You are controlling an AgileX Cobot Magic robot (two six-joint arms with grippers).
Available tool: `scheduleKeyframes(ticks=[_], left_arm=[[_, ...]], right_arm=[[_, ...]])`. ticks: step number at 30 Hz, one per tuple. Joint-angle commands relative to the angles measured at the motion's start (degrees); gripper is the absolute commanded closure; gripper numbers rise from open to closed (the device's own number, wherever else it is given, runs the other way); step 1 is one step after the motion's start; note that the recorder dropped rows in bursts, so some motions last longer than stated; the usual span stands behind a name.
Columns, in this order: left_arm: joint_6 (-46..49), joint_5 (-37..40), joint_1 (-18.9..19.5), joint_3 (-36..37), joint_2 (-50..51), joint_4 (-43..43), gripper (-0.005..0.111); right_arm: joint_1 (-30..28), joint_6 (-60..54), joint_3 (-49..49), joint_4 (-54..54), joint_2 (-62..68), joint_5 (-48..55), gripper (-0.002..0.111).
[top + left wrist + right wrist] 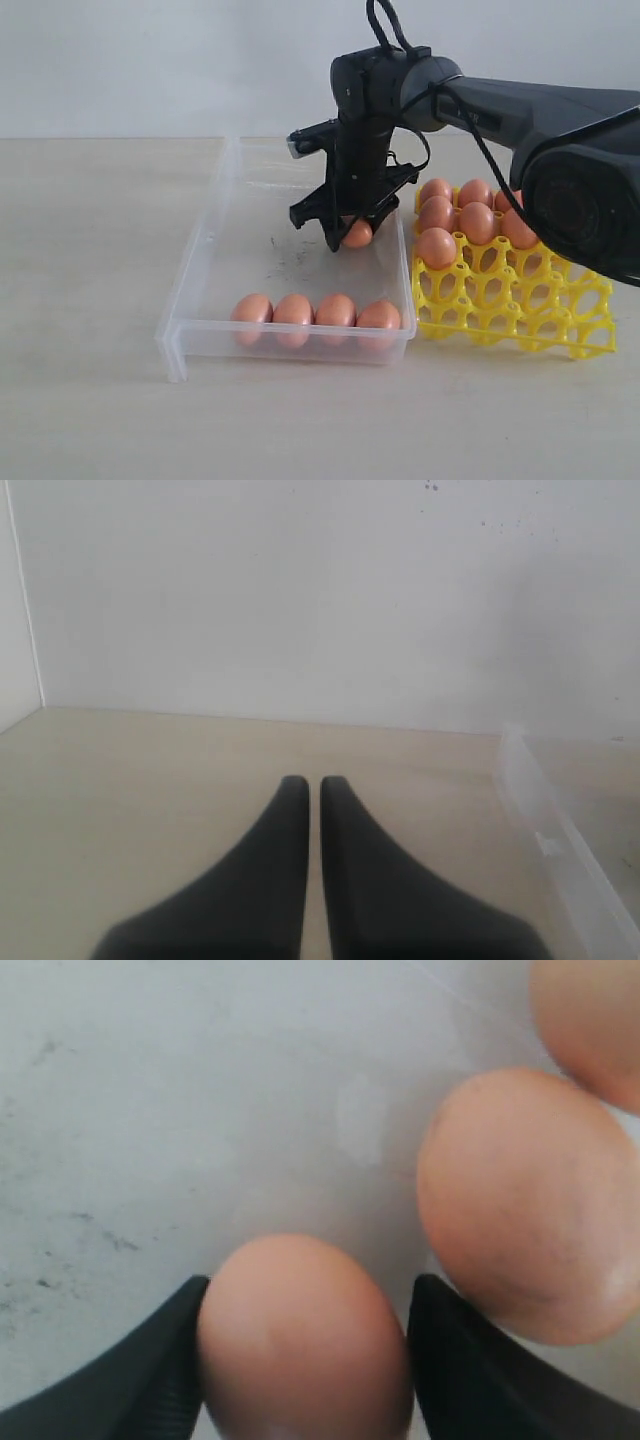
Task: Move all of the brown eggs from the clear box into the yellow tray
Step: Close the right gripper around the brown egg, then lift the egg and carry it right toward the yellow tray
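Observation:
My right gripper [354, 240] reaches down into the clear box [190, 280] near its right wall, half open around a brown egg [358, 234]. In the right wrist view that egg [305, 1340] fills the gap between both black fingers [450, 1360]. Two more brown eggs [530, 1205] lie close by on the scuffed box floor. A row of eggs [315, 311] lies along the box's front wall. The yellow tray [520, 310] stands right of the box, with several eggs [476, 222] in its back cups. My left gripper [313, 780] is shut on nothing above bare table and is out of the exterior view.
The right arm [540, 110] stretches in from the right, above the tray. The left wrist view shows a corner of the clear box [560, 850] and a white wall [320, 600] behind the table. Light wooden tabletop [90, 250] surrounds the box.

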Motion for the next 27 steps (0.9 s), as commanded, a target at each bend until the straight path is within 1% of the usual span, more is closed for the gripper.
scheduleKeyframes(ticks=[1,14,15,17,21,24,27], left_arm=[[-0.29,0.16,-0.32,0.17,-0.19,-0.10,0.103],[-0.18,0.30,-0.32,0.17,-0.19,-0.10,0.103],[-0.18,0.30,-0.32,0.17,-0.19,-0.10,0.103],[-0.18,0.30,-0.32,0.17,-0.19,-0.10,0.103],[-0.18,0.30,-0.32,0.17,-0.19,-0.10,0.103],[-0.18,0.30,-0.32,0.17,-0.19,-0.10,0.103],[-0.18,0.30,-0.32,0.17,-0.19,-0.10,0.103]], right_arm=[[-0.62,-1.52,-0.15,-6.26,-0.10,0.29,0.055],[-0.62,-3.80,-0.15,-6.79,0.00,-4.82,0.056],[-0.62,-3.80,-0.15,-6.79,0.10,-5.02,0.059],[-0.62,-3.80,-0.15,-6.79,0.10,-4.83,0.071],[-0.62,-3.80,-0.15,-6.79,0.20,-3.78,0.108],[-0.62,-2.06,-0.15,-6.27,0.20,-5.21,0.108],[-0.62,-1.23,-0.15,-2.03,0.20,-8.64,0.108]])
